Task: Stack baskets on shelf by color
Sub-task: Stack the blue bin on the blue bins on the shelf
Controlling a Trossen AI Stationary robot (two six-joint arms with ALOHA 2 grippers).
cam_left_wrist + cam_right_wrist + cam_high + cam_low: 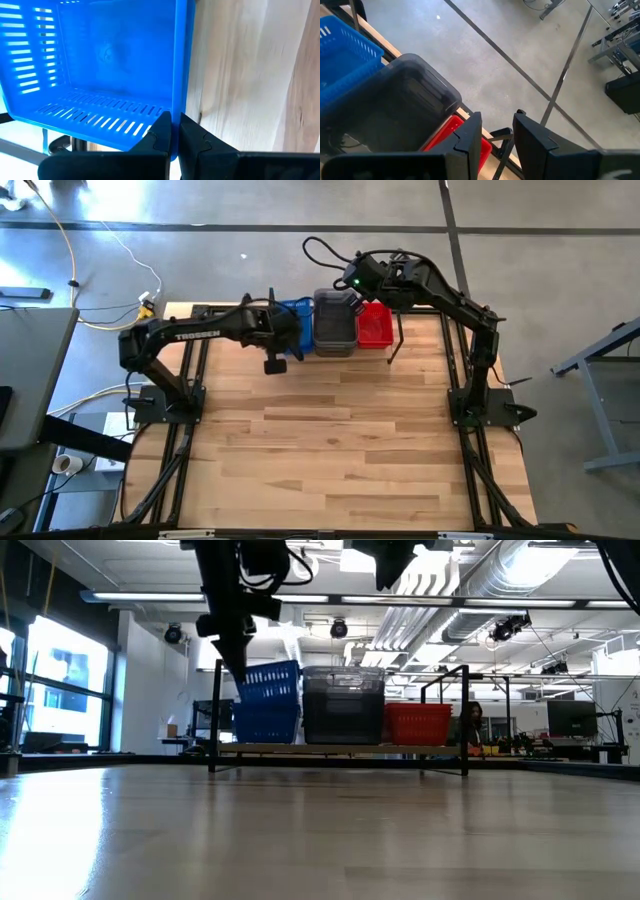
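At the shelf's left end, the left tool pinches the rim of the top blue basket, which sits tilted on the blue stack. I would level it before letting go. The right tool, half open and holding nothing, hovers above the grey stack.

1. White lettering reading "TROSSEN" is showing along the left arm, lying at about nine o'clock from the blue basket.
2. Nothing else readable is showing anywhere.
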